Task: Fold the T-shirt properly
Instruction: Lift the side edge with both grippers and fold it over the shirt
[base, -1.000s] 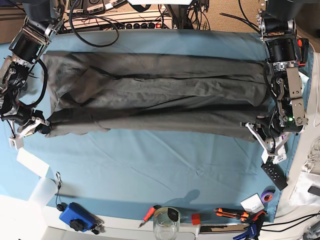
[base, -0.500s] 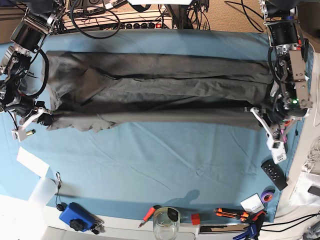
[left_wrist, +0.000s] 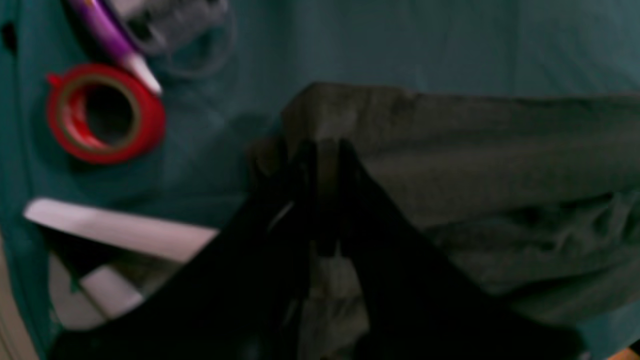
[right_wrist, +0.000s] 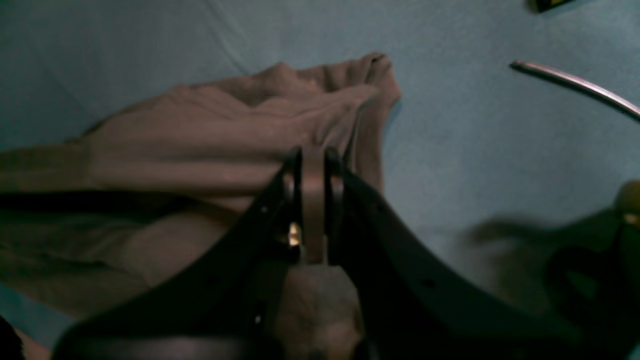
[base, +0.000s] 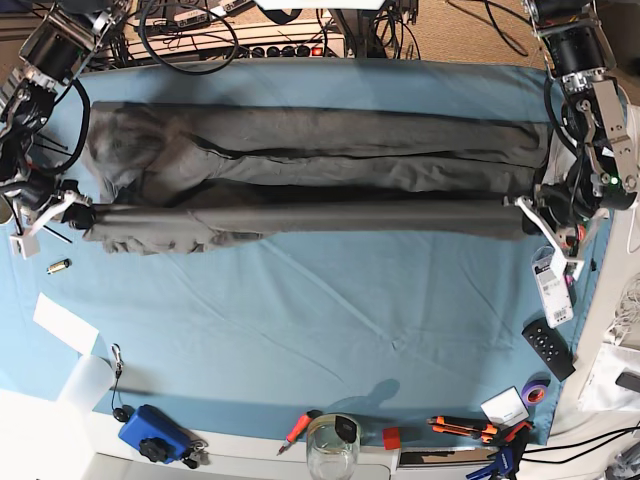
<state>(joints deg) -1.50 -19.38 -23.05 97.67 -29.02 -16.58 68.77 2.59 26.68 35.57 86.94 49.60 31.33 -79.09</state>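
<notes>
The dark grey T-shirt (base: 320, 160) lies stretched in a long band across the far half of the teal table cloth (base: 320, 320). Its near edge is pulled taut into a straight fold line between both grippers. In the base view my left gripper (base: 525, 210) is at the shirt's right end, shut on the fabric. The left wrist view shows the closed left gripper (left_wrist: 322, 150) pinching a corner of the T-shirt (left_wrist: 500, 165). My right gripper (base: 80, 213) is shut on the left end. The right wrist view shows that gripper (right_wrist: 312, 155) clamping bunched cloth of the T-shirt (right_wrist: 225, 130).
A red tape roll (left_wrist: 105, 112) lies just beside the left gripper. A remote control (base: 549, 350), purple tape (base: 536, 392) and hand tools (base: 470, 427) sit at the near right. A glass jar (base: 332, 447), blue device (base: 155, 432) and white paper (base: 66, 325) line the near edge.
Both grippers have carried the shirt's near edge toward the far side of the table. The grey band is narrower and its near edge straighter.
</notes>
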